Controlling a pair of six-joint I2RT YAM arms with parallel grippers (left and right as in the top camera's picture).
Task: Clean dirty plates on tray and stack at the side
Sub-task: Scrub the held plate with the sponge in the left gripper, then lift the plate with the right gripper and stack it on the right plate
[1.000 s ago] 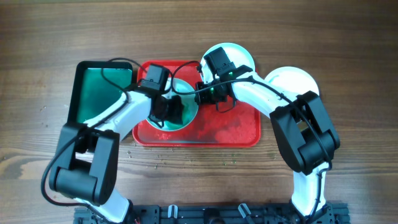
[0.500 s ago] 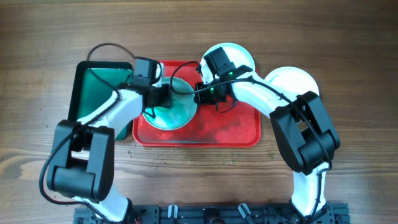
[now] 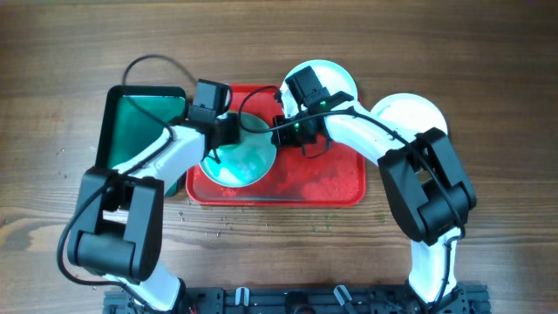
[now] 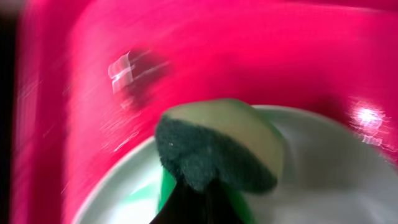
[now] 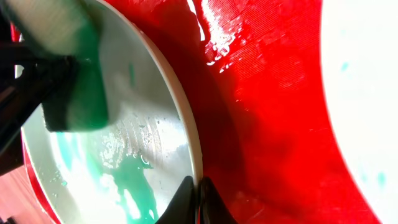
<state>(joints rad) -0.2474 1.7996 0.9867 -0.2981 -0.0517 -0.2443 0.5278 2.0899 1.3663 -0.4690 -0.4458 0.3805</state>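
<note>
The left gripper (image 3: 223, 135), closed on the sponge (image 4: 217, 149), has swept from the middle of the aqua plate (image 3: 244, 159) to its far-left rim. The right gripper (image 5: 196, 190) pinches the plate's right rim on the red tray (image 3: 327, 187). Teal smears remain, so wiping is judged unfinished.

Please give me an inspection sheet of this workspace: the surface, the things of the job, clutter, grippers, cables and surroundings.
Surface: wooden table, with small specks on the robot's side.
Job's things: red tray, wet and smeared; smeared plate on it; second plate at the tray's far edge; third plate on the table to the right.
Clutter: dark green tray left of the red one.
Grippers: left gripper shut on sponge, which is against the smeared plate; right gripper pinches that plate's rim.
Cables: black cables loop above the arms, one over the red tray.
Surroundings: nothing seen.
</note>
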